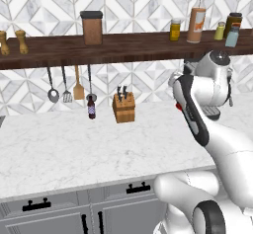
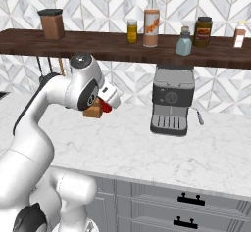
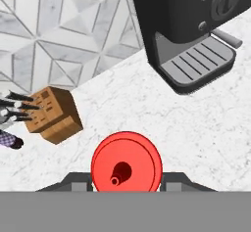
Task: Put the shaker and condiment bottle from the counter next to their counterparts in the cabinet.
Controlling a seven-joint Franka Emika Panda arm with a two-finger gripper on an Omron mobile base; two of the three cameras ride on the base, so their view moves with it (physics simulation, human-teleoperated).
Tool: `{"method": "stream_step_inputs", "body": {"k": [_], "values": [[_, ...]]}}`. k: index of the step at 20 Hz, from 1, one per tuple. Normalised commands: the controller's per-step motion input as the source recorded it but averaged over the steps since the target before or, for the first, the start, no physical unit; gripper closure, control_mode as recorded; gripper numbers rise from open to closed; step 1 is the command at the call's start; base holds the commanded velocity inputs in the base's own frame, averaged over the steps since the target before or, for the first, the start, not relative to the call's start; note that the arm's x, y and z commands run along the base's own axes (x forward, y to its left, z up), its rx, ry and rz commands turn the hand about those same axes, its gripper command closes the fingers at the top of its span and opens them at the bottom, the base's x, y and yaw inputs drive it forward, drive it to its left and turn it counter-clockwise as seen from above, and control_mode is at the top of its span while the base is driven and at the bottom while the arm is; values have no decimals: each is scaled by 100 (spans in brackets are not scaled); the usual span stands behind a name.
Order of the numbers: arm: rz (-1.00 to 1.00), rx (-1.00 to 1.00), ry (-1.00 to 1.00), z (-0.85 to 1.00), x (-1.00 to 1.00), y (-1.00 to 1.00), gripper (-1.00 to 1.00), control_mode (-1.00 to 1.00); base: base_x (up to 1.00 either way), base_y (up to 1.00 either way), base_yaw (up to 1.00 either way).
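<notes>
My gripper (image 3: 126, 179) is shut on the condiment bottle (image 3: 126, 163), a bright red squeeze bottle that the hand view looks down on, nozzle first. The bottle hangs above the marble counter (image 3: 147, 108), left of the coffee machine. From the right base view the red bottle (image 2: 106, 107) peeks out under the hand (image 2: 109, 101); in the left base view a red sliver (image 1: 179, 106) shows behind the forearm. The pale blue-grey shaker (image 1: 231, 36) (image 2: 184, 42) stands upright on the dark wooden cabinet plank (image 1: 123, 48) (image 2: 98, 45), to the right of a tall clear bottle with an orange label (image 1: 196, 23) (image 2: 151, 25).
A black coffee machine (image 2: 171, 101) (image 3: 191, 30) stands on the counter under the plank. A knife block (image 1: 123, 107) (image 3: 51, 114) and a dark purple bottle (image 1: 91, 108) sit by the wall. Jars (image 2: 203, 32), a brown canister (image 1: 92, 28) and two mills (image 1: 12, 41) line the plank.
</notes>
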Motion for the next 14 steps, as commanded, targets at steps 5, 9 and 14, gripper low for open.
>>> {"method": "stream_step_inputs", "body": {"k": [5,9,14], "values": [[-1,-6,-7,34,-15,31,100,-100,0,0,0],[0,0,0,100,3,2,100,-100,0,0,0],[0,0,0,100,1,9,100,-100,0,0,0]]}}
